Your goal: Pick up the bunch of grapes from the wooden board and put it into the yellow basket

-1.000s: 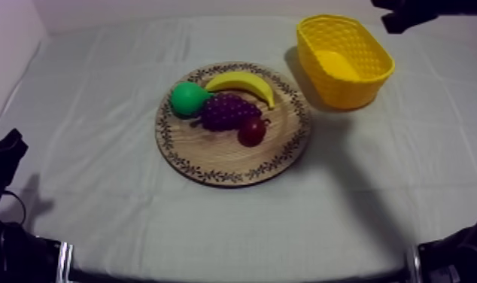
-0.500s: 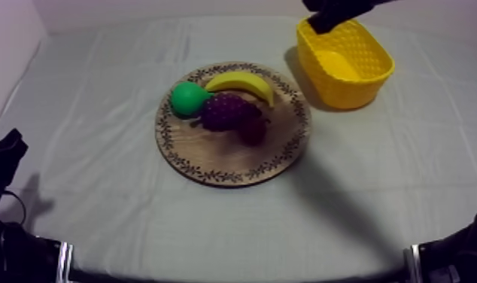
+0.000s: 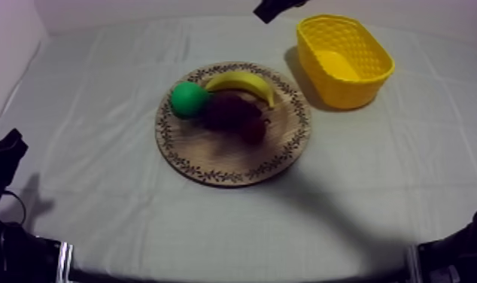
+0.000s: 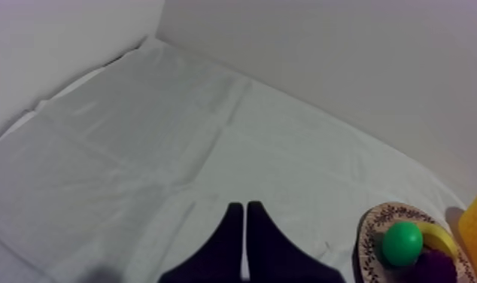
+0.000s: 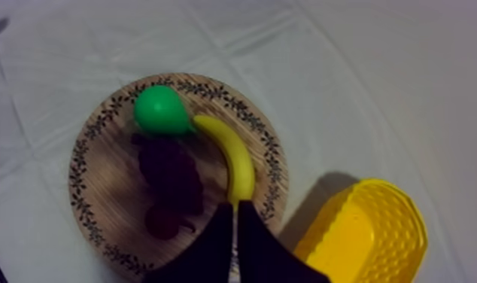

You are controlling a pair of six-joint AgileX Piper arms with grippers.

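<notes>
The dark purple bunch of grapes [image 3: 230,110] lies in shadow on the round wooden board [image 3: 211,162], between a green pear [image 3: 187,98], a banana [image 3: 242,81] and a small red fruit [image 3: 252,130]. The yellow basket [image 3: 345,59] stands at the far right, with nothing in it. My right gripper [image 5: 235,209] hangs high above the board's basket side, fingers together as a wedge, holding nothing; below it lie the grapes [image 5: 171,170] and the basket [image 5: 366,233]. My left gripper [image 4: 245,214] is shut on nothing, low at the table's left, well away from the board [image 4: 371,235].
My right arm [image 3: 274,9] comes in at the table's far edge, just left of the basket. My left arm [image 3: 4,154] rests at the near left. Bare cloth lies all round the board, and a wall rises behind the table.
My right arm has swung left along the far edge, from right of the basket to its left. Its shadow now darkens the grapes and the small red fruit. The left arm has not moved.
</notes>
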